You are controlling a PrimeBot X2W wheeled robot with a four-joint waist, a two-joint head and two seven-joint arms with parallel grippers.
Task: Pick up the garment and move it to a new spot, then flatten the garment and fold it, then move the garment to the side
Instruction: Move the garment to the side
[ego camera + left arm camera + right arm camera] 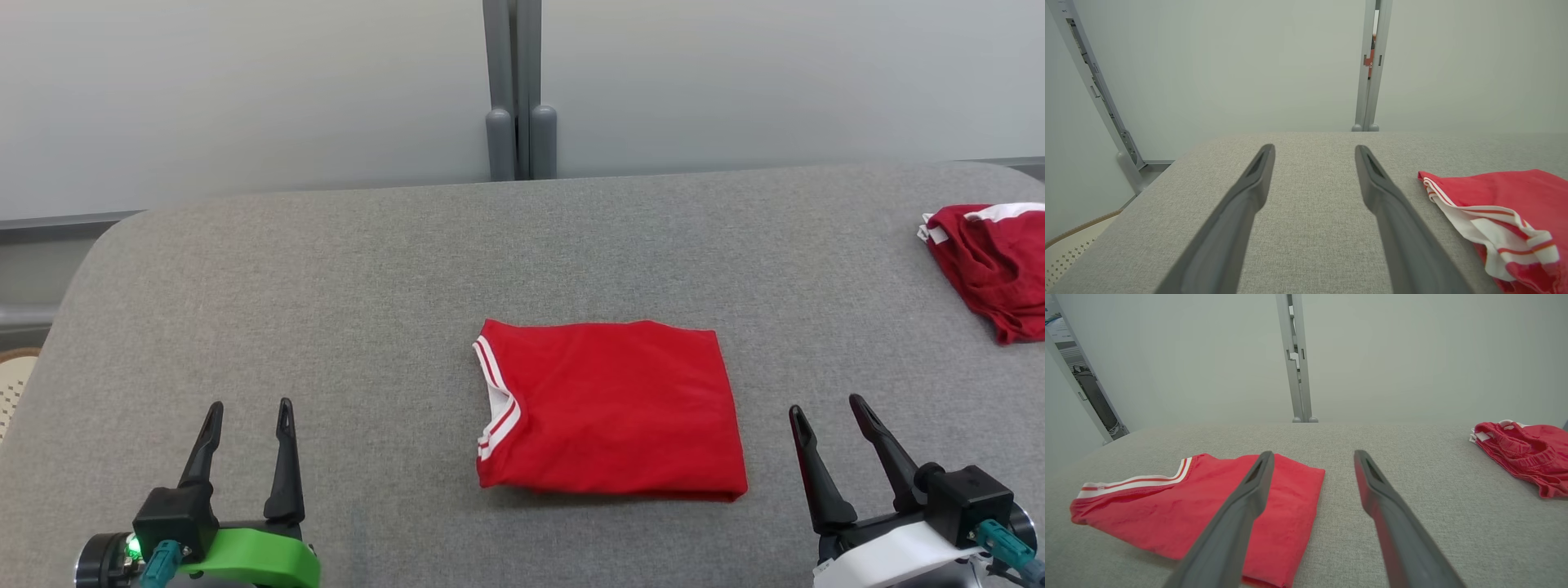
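A red garment (608,408) with white-striped trim lies folded into a neat rectangle at the middle of the grey table (367,269). In the left wrist view the garment (1515,216) sits at the right edge; in the right wrist view the garment (1208,498) lies at the lower left. My left gripper (249,418) stands open near the table's front left, well apart from the cloth, with nothing between its fingers. To the right of the garment's near corner my right gripper (826,412) is open and empty too. In the wrist views the left gripper (1314,151) and right gripper (1312,457) hover over bare fabric.
A second, darker red garment (992,265) lies crumpled at the table's far right edge, also seen as a bunched heap (1523,451) in the right wrist view. A pale wall with a grey post (514,90) stands behind the table.
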